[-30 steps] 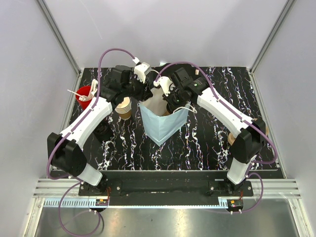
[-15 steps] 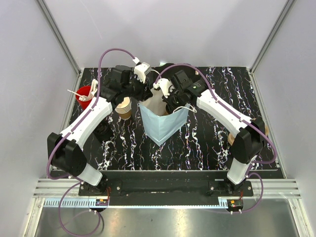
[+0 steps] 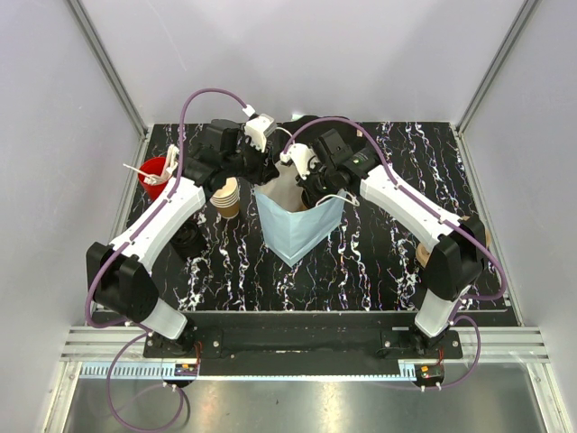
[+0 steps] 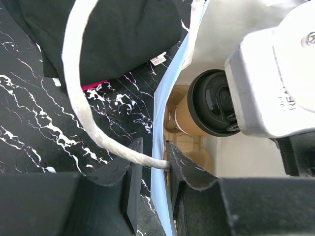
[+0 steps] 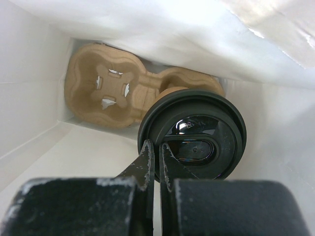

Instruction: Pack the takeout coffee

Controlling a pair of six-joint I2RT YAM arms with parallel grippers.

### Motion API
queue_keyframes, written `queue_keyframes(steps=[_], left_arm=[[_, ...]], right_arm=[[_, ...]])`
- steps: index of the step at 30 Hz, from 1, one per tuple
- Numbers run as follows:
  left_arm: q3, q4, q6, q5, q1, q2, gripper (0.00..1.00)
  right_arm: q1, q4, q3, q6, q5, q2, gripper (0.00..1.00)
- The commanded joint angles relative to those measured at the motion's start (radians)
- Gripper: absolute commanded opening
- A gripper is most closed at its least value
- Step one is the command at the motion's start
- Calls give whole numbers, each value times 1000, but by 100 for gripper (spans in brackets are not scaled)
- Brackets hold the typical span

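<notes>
Your right end effector (image 5: pixel 155 152) is reaching down inside the light blue paper bag (image 3: pixel 293 230), its fingers pinching shut on the rim of the black lid (image 5: pixel 197 128) of the takeout coffee (image 4: pixel 184 115). The cup is hanging low in the bag over one end of the cardboard cup carrier (image 5: pixel 106 91) lying on the bag's floor (whether its base is touching the carrier is hidden by the lid). Your left end effector (image 4: pixel 155 157) is gripping narrowly on the bag's top edge, one finger outside the blue wall and one inside, right where the white rope handle (image 4: pixel 74 73) joins. The bag is standing on the black marbled worktop (image 3: pixel 379 262), near the stack of tan cups (image 3: pixel 227 197).
</notes>
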Motion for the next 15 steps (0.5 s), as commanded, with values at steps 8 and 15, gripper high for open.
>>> queue_keyframes(steps=[8, 15], left_arm=[[33, 32, -9, 8, -4, 3, 28], [36, 29, -9, 11, -4, 2, 28]], right_arm=[[-8, 53, -13, -21, -18, -53, 0], [-7, 65, -23, -26, -23, -53, 0]])
